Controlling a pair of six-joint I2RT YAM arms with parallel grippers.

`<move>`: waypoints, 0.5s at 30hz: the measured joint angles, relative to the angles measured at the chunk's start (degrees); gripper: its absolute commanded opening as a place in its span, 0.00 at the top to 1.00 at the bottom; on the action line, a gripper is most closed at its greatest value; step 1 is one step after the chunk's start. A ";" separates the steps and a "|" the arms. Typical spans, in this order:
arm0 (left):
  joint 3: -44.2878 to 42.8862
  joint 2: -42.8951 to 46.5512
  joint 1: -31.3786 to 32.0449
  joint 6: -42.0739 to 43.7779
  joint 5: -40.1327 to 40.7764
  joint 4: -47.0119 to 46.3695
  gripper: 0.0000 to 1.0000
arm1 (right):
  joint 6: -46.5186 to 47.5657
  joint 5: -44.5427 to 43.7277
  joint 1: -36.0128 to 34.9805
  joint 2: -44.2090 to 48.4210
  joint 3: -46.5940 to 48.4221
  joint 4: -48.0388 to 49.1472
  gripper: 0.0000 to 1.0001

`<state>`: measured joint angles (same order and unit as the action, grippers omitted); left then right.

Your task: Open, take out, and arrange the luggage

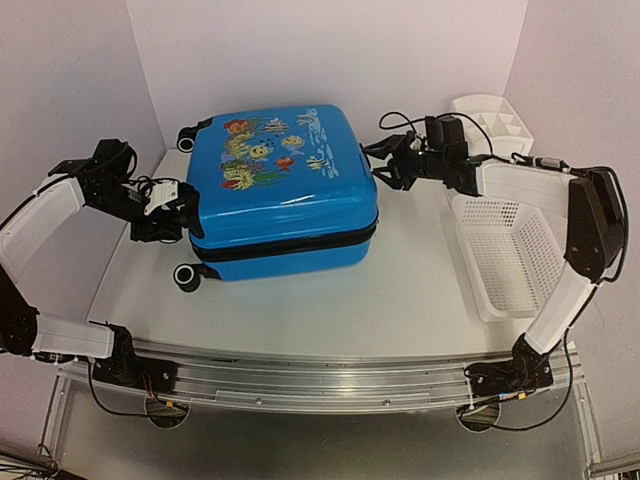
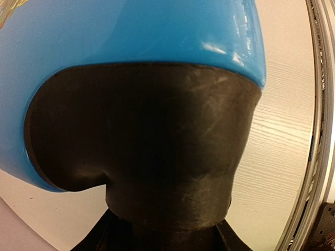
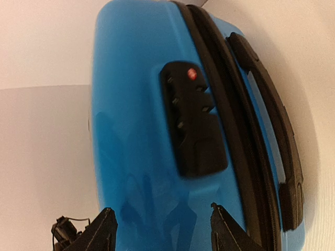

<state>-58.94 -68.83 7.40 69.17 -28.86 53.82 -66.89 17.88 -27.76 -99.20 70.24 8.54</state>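
Note:
The luggage (image 1: 280, 180), bright blue with a fish print on its lid, lies flat and closed in the middle of the table. My left gripper (image 1: 172, 215) is pressed against its left end between the two wheels. In the left wrist view the black wheel housing (image 2: 146, 146) fills the frame, and its neck sits between my left gripper's (image 2: 167, 235) jaws, which are shut on it. My right gripper (image 1: 385, 165) hovers just off the luggage's right side. Its fingers (image 3: 104, 232) stand open with only blue shell (image 3: 131, 104) beyond them. The black lock (image 3: 193, 117), zip band (image 3: 225, 115) and handle (image 3: 272, 130) show there.
A white slatted basket (image 1: 510, 250) sits at the table's right edge under the right arm. A white compartment box (image 1: 490, 115) stands behind it. An aluminium rail (image 1: 320, 375) runs along the near edge. Pale walls close in the back and sides.

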 measured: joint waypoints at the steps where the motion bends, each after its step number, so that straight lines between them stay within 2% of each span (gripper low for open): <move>1: 0.14 0.01 0.06 -0.23 -0.23 -0.18 1.00 | 1.67 0.05 -0.19 1.61 -0.06 -1.54 0.39; 6: 0.27 0.01 0.04 -0.81 -1.04 -0.41 1.00 | 13.88 -0.54 -0.06 9.77 -1.96 -7.53 0.39; 11: 0.34 0.01 0.04 -0.89 -1.20 -0.47 1.00 | 32.16 2.20 0.22 18.10 -10.89 -9.30 0.39; 15: 0.48 0.01 0.04 -0.84 -1.56 -0.60 1.00 | 47.49 7.42 -0.39 18.41 -15.88 -10.69 0.38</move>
<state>-58.46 -68.82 7.44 68.33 -30.42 53.22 -19.41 25.30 -28.15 -80.79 54.36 -2.15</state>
